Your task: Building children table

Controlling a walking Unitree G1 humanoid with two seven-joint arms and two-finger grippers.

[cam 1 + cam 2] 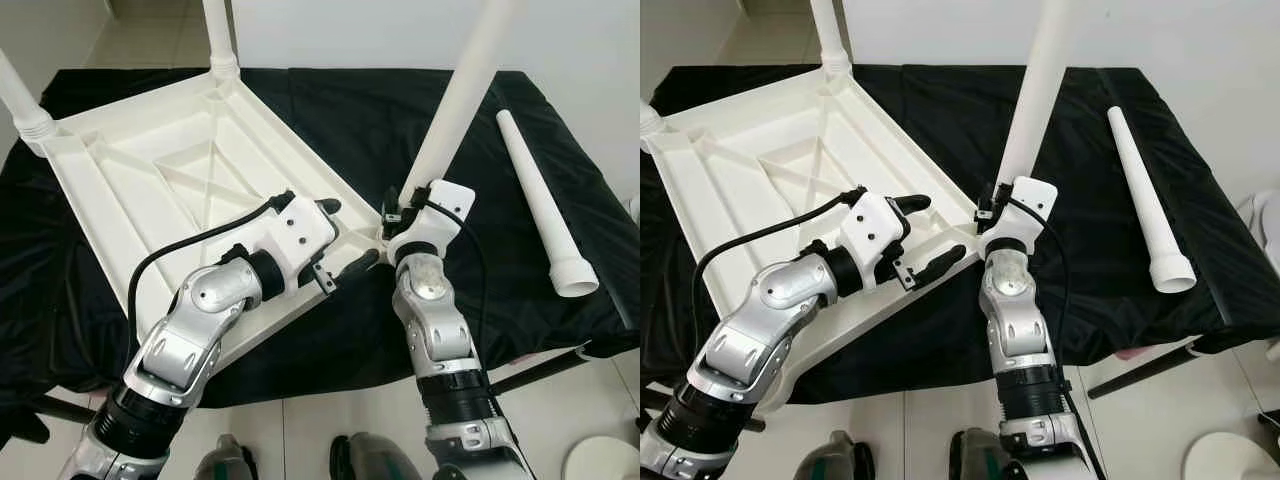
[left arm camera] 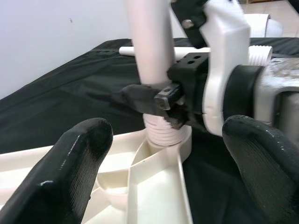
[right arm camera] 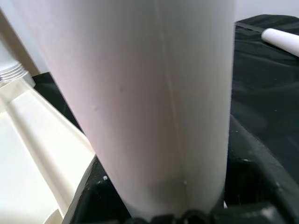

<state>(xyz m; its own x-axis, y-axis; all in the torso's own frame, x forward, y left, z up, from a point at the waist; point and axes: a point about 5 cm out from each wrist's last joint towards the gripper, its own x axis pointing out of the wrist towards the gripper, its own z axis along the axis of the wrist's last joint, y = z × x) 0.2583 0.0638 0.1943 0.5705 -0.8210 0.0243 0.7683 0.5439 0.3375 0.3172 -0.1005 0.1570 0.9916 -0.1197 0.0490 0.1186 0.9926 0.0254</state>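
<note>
While the upturned tabletop (image 1: 170,170) lies on the black-draped worktop (image 1: 340,110), a leg (image 1: 455,100) is clamped by the right pincer (image 1: 395,215) at the near corner socket (image 2: 168,135). The left pincer (image 1: 335,240) is held apart beside that socket. Screwing-in is judged underway; the spare leg (image 1: 540,200) is next.

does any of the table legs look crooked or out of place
Yes. The leg held in the right claw leans away from the upturned tabletop instead of standing straight in its corner socket. A fourth leg lies loose on the black cloth, not fitted. The left claw is open near that corner.
</note>
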